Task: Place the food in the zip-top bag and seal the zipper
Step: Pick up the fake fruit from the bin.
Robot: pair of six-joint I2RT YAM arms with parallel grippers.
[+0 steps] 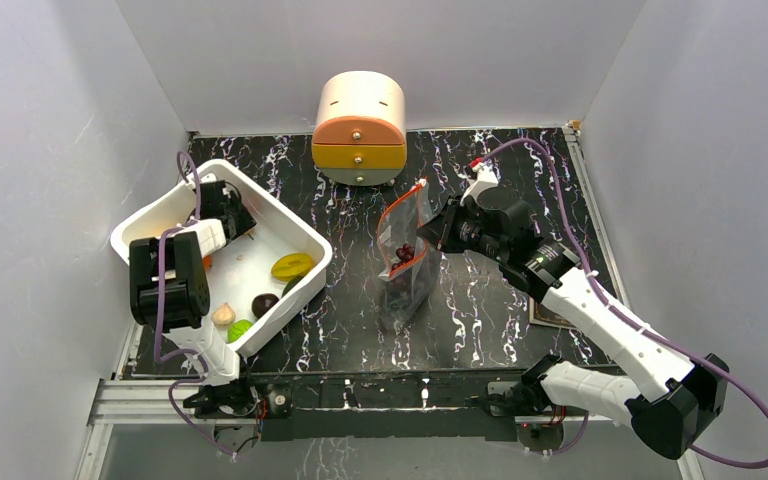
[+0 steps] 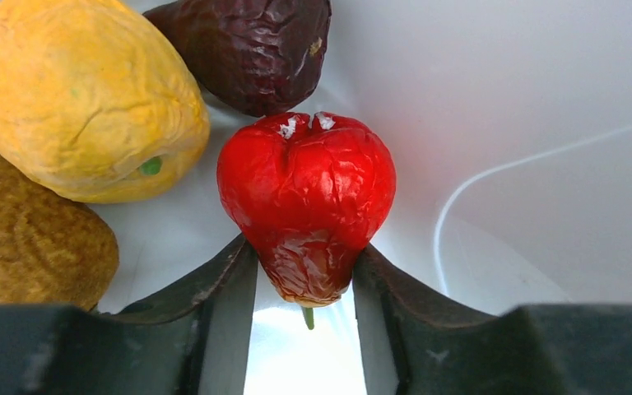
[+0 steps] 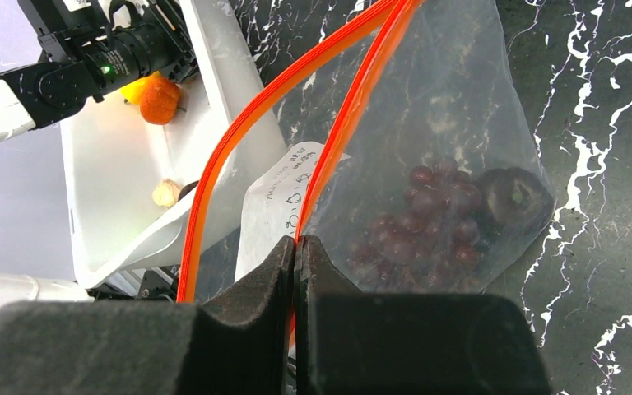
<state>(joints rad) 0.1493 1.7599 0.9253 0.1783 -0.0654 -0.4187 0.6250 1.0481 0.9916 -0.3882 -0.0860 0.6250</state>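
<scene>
A black marbled table [image 1: 480, 300] carries a white tub [image 1: 270, 205] on the left, a small drawer unit [image 1: 360, 128] at the back and the clear bag [image 1: 405, 255] near the middle, held up with its mouth toward the back.

The right gripper [image 3: 296, 247] is pinched tight on the bag at its rim. The orange zipper [image 3: 251, 115] is unsealed, its two strips spreading apart at the fingers. A white label [image 3: 284, 202] sits just beside the pinch. Inside the bag lie dark red grapes [image 3: 428, 222] touching a dark round piece [image 3: 514, 197].

The left gripper [image 2: 304, 255] reaches into the tub's far corner. Its jaws are narrowed on the tapered end of a red fruit [image 2: 306, 193], touching it on both sides. A yellow fruit [image 2: 82, 90], a dark purple one [image 2: 247, 49] and a brown one [image 2: 25, 230] crowd just beside it.

Nearer in the tub lie a yellow-green piece [image 1: 292, 265], a dark piece [image 1: 264, 303], a beige piece [image 1: 223, 315] and a green piece [image 1: 240, 328].
</scene>
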